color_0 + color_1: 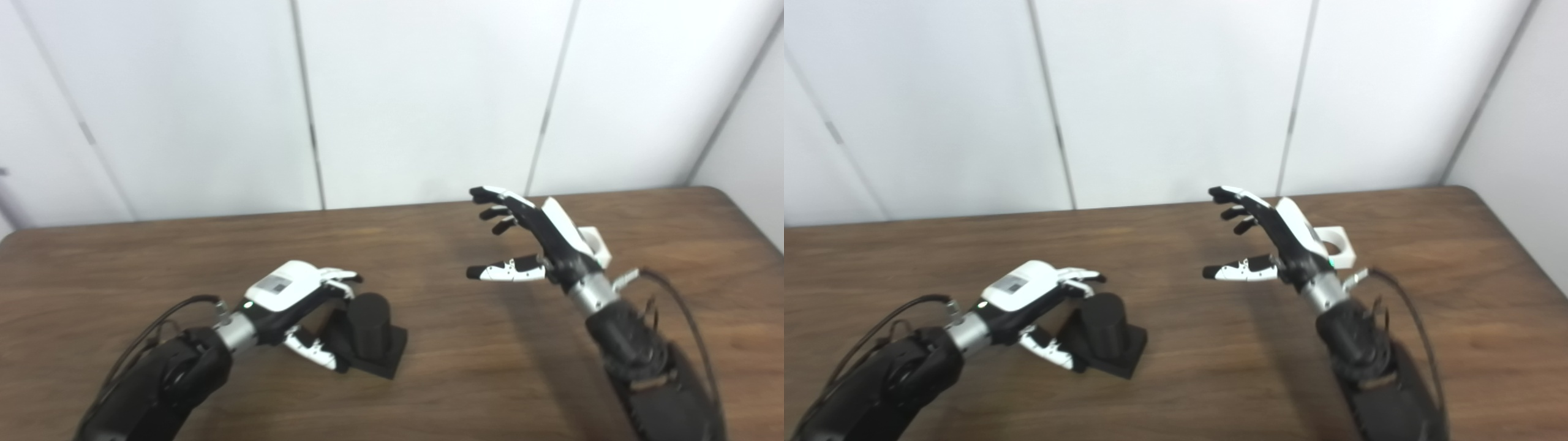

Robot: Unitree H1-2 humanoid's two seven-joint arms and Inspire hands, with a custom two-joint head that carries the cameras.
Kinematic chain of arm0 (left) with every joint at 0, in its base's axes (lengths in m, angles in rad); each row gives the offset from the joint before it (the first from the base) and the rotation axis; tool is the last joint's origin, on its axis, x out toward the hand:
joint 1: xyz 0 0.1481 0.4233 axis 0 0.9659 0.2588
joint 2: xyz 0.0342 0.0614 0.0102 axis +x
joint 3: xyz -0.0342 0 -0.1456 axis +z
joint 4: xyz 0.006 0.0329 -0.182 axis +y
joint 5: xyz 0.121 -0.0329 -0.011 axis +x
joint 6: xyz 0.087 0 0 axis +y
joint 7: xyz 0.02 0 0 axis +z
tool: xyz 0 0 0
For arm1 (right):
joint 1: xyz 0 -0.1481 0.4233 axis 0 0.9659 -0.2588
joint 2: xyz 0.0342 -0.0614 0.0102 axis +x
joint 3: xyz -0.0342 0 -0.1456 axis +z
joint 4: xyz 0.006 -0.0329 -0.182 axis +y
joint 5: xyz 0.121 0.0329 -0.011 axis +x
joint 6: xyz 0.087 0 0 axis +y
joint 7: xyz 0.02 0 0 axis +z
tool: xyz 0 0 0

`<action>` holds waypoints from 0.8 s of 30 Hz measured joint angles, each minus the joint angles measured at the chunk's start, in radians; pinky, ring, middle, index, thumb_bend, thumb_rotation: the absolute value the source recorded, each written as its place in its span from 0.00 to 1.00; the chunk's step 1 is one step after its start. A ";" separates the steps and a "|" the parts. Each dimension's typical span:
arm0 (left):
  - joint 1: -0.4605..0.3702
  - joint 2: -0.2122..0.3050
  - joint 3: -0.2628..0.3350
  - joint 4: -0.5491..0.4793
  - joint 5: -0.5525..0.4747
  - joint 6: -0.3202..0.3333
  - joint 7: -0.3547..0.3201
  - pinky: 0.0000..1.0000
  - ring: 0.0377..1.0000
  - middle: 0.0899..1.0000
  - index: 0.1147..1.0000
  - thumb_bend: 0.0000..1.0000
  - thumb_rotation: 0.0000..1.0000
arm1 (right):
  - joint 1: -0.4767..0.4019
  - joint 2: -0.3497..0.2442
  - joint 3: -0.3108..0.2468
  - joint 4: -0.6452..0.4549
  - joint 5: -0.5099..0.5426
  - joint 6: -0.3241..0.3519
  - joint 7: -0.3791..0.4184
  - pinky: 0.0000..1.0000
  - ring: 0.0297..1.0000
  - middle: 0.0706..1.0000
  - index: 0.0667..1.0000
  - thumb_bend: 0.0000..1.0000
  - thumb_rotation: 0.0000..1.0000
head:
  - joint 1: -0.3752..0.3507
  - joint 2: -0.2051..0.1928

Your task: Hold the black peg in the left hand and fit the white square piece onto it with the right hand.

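The black peg (pixel 372 327), a short cylinder on a square base, stands on the wooden table (pixel 453 367) left of centre. My left hand (pixel 288 300) is cupped against its left side: the fingers (pixel 340 280) curl beside the top of the cylinder and the thumb lies along the base's front-left edge, not closed around it. My right hand (pixel 1274 242) is raised over the table to the right, open, with fingers spread and nothing in it. The white square piece (pixel 1340 244), with a round hole, lies on the table just behind that hand, partly hidden by it.
White wall panels (pixel 429 92) rise right behind the table's far edge. The table's right corner (pixel 723 193) is rounded. Cables loop off both forearms near the wrists.
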 measured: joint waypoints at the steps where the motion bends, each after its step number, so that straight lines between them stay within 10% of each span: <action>1: 0.000 0.003 -0.002 0.000 0.005 -0.003 0.006 0.76 0.86 0.87 0.42 0.52 0.07 | -0.008 -0.023 0.001 -0.014 -0.017 0.020 0.018 0.55 0.68 0.78 0.78 0.74 0.05 | -0.024 -0.008; 24: -0.008 0.044 -0.033 0.050 0.035 -0.097 0.103 0.71 0.83 0.83 0.42 0.52 0.06 | -0.124 -0.258 0.031 -0.029 -0.228 0.235 0.211 0.83 0.93 0.94 0.87 0.84 0.18 | -0.233 -0.101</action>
